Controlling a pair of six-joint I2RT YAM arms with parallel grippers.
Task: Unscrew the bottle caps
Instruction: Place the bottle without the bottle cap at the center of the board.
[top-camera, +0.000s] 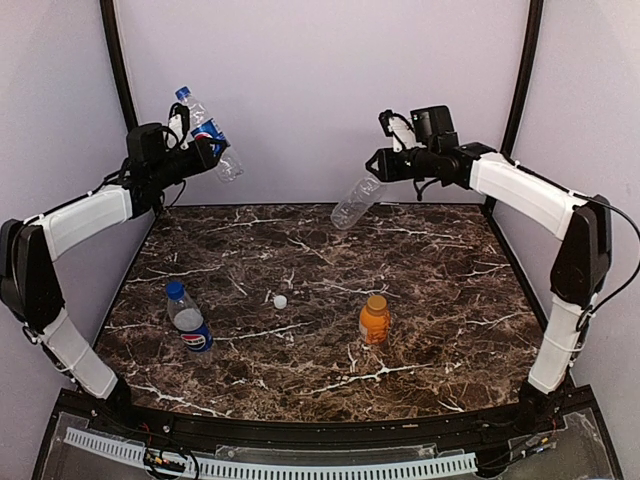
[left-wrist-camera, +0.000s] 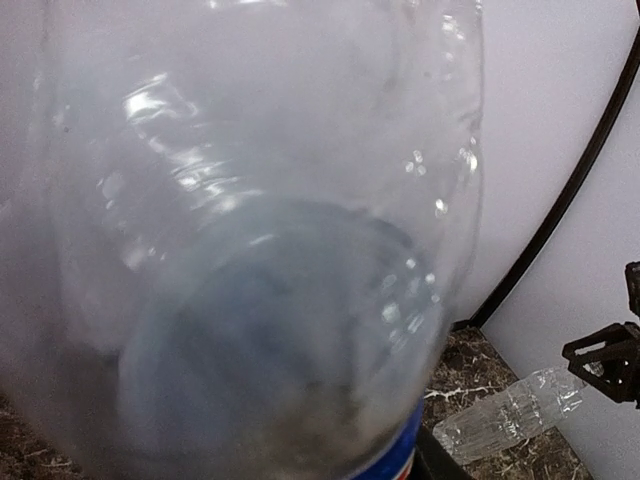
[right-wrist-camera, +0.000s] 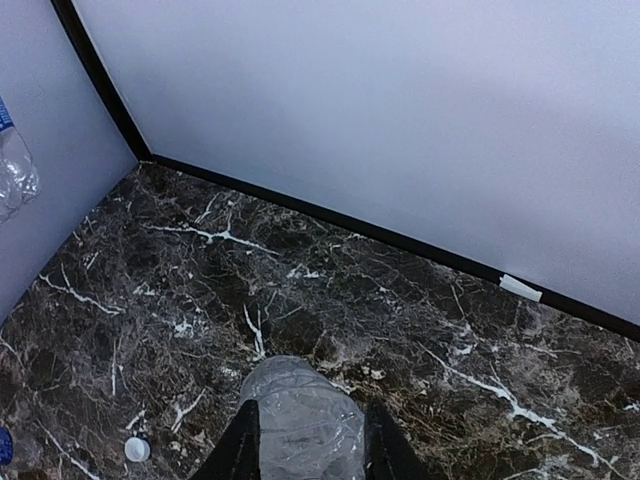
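Top external: L gripper (top-camera: 211, 150) narrowly clamps blue-label bottle (top-camera: 196, 113).

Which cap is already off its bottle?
The white cap, loose on the table between the Pepsi bottle and orange bottle; those two wear theirs.

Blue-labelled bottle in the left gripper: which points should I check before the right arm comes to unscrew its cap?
1. Left gripper shut on the blue-labelled bottle: ok.
2. Blue cap on and exposed: ok.
3. Right gripper free: not ok, it holds the clear unlabelled bottle.
4. White cap lying on the table, apart from the bottles: ok.
5. Pepsi bottle and orange bottle upright, capped: ok.
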